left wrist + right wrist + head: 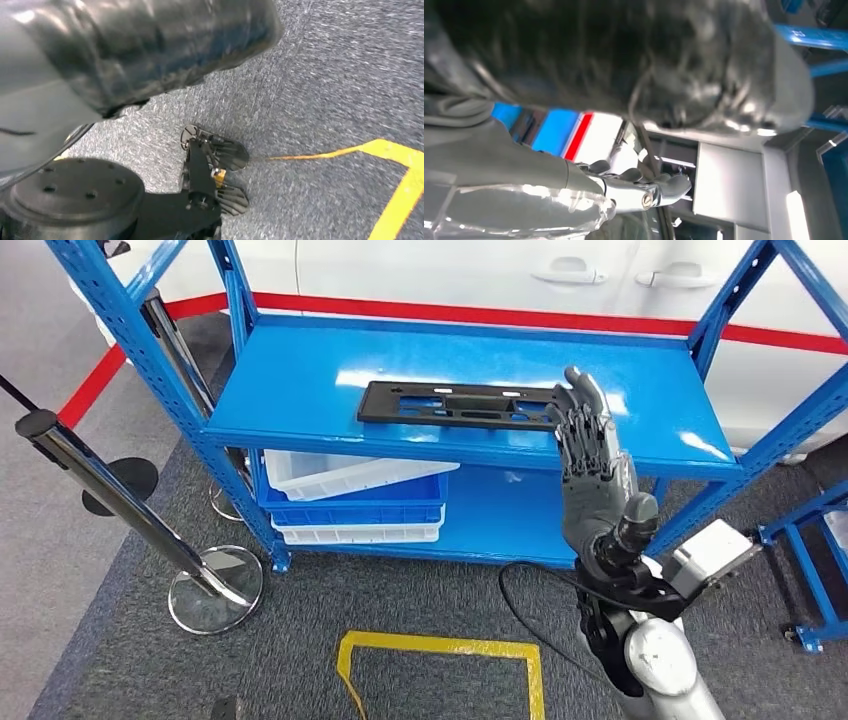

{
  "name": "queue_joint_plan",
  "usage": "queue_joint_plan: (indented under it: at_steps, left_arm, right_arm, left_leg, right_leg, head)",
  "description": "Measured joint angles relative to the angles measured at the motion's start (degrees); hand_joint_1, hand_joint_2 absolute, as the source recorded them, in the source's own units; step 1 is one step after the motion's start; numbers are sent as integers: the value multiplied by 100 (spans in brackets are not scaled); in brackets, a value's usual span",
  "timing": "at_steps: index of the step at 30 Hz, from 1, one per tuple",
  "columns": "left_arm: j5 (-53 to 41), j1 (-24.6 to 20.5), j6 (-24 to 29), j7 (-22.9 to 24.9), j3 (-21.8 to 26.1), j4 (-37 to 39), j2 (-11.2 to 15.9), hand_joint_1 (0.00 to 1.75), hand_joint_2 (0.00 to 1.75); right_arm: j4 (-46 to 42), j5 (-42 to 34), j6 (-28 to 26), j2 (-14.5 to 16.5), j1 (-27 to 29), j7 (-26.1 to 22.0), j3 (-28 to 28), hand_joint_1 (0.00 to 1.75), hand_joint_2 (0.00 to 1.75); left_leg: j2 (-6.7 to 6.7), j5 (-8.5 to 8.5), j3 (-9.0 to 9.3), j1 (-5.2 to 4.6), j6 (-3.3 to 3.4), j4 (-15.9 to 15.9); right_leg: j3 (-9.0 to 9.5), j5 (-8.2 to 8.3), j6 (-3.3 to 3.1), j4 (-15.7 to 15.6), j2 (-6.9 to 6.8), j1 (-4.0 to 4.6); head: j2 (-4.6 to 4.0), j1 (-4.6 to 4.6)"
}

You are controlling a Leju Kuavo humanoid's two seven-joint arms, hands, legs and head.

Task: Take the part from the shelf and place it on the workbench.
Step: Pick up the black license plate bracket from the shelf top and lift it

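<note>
Clearly little was done: the black flat part [455, 404] lay on the blue shelf [300, 390], ungrasped. The right hand [590, 455] stood raised at its end, fingers extended and holding nothing; the left hand's fingers I could not tell. Grasping, lifting and carrying to the workbench all remained.

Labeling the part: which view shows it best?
Head view: the black part lies flat on the blue shelf, most of its length visible, right hand at its end. Both wrist views are blurred; no part can be made out in them.

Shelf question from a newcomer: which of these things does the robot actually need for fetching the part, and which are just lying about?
Job:
- black part, flat on the top level
- blue shelf
- right hand, raised at the part's end

Lying about:
- stacked bins on the lower level
- barrier posts
- yellow floor marking
- white car behind
</note>
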Motion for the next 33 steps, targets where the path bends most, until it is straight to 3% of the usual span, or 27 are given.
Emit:
queue_joint_plan:
  at_steps: [2, 4, 6, 8, 10, 14, 16, 18, 19, 20, 21, 22, 24, 27, 30, 31, 33]
  left_arm:
    - [-2, -4, 1, 2, -5, 1, 3, 0, 0]
    - [-1, -1, 1, 3, -23, 2, 8, 0, 0]
    - [-2, 10, 1, 4, -37, 4, 21, 0, 0]
    - [-10, 8, -1, 5, -43, 4, 32, 0, 0]
    - [-17, -10, -4, 8, -62, 4, 33, 0, 0]
    - [-32, 11, -5, 12, -87, 5, 35, 0, 0]
    - [-45, 11, -5, 12, -90, 7, 39, 0, 0]
    - [-51, 11, -9, 14, -96, 7, 40, 0, 0]
    - [-52, 12, -10, 19, -100, 7, 40, 0, 0]
    - [-52, 13, -12, 23, -104, 7, 41, 0, 0]
    - [-52, 14, -11, 28, -109, 7, 42, 0, 0]
    - [-52, 14, -11, 34, -113, 7, 42, 0, 0]
    - [-54, 9, -10, 39, -119, 7, 40, 0, 0]
    - [-54, -3, -11, 46, -124, 7, 38, 0, 0]
    - [-55, -5, -11, 48, -127, 7, 43, 0, 0]
    - [-56, -9, -10, 48, -129, 7, 46, 0, 0]
    - [-56, -12, -10, 50, -132, 7, 49, 0, 0]
  right_arm:
    - [7, 38, -43, 1, -4, -7, 13, 0, 0]
    - [19, 62, -57, 2, 1, -8, 37, 0, 0]
    - [25, 75, -58, 1, 4, -9, 57, 0, 0]
    - [25, 79, -58, 0, 4, -12, 67, 0, 0]
    - [25, 80, -58, 0, 2, -15, 75, 0, 0]
    - [23, 81, -58, -1, 2, -20, 89, 0, 0]
    - [23, 80, -55, -2, 4, -21, 95, 0, 0]
    - [27, 80, -49, -2, 22, -22, 102, 0, 0]
    - [32, 80, -46, -2, 36, -21, 105, 0, 0]
    - [36, 80, -43, -2, 47, -21, 105, 0, 0]
    - [40, 80, -39, -2, 52, -21, 105, 0, 0]
    - [42, 80, -34, -2, 52, -21, 106, 0, 0]
    - [43, 80, -27, -2, 48, -21, 107, 0, 0]
    - [44, 80, -23, -2, 42, -22, 108, 0, 0]
    - [40, 80, -22, -4, 40, -23, 108, 0, 0]
    - [40, 80, -21, -4, 35, -23, 108, 0, 0]
    - [46, 80, -19, -5, 31, -21, 115, 0, 0]
  left_leg:
    - [12, -225, -359, 49, -77, 667]
    - [19, -255, -690, 105, -160, 1119]
    - [27, 92, -657, 154, -230, 809]
    - [27, 416, -412, 172, -285, 181]
    - [12, 443, -299, 168, -228, -94]
    - [1, 403, -274, 150, -21, -131]
    - [3, 397, -240, 150, 44, -154]
    - [3, 378, -218, 129, 80, -157]
    - [3, 365, -204, 117, 93, -157]
    - [1, 347, -183, 105, 102, -157]
    - [-3, 326, -150, 96, 106, -158]
    - [-7, 302, -108, 89, 105, -162]
    - [-15, 259, -44, 79, 88, -181]
    - [-11, 246, -25, 88, 18, -227]
    - [17, 145, -10, 78, -69, -134]
    - [23, 34, -114, 75, -89, 105]
    - [29, -219, -507, 82, -110, 816]
  right_leg:
    - [74, -28, 19, -63, -9, -38]
    - [110, -78, 56, -39, -8, -70]
    - [143, -157, 123, 30, 7, -113]
    - [146, -261, 220, 150, 18, -140]
    - [105, -328, 300, 243, 22, -126]
    - [69, -407, 360, 323, 23, -130]
    - [-147, -653, 387, 791, 17, -138]
    - [-556, -917, 392, 1553, 16, -136]
    - [-721, -944, 384, 1809, 16, -132]
    - [-789, -855, 365, 1849, 16, -126]
    - [-746, -666, 335, 1663, 17, -116]
    - [-618, -417, 289, 1309, 19, -98]
    - [-329, -103, 201, 648, 23, -44]
    - [-162, -125, 145, 311, 18, 17]
    - [-22, -134, 132, 148, 15, -34]
    - [34, -135, 123, 103, 10, -54]
    - [85, -161, 97, 83, 1, -51]
  head:
    - [0, -4]
    - [1, -7]
    - [0, -9]
    - [-1, -15]
    - [-1, -18]
    - [0, 9]
    - [0, 20]
    - [-1, 28]
    - [-1, 27]
    - [-1, 27]
    - [-1, 27]
    - [-1, 27]
    - [0, 20]
    - [0, 39]
    - [-1, 43]
    - [-1, 39]
    - [-1, 35]
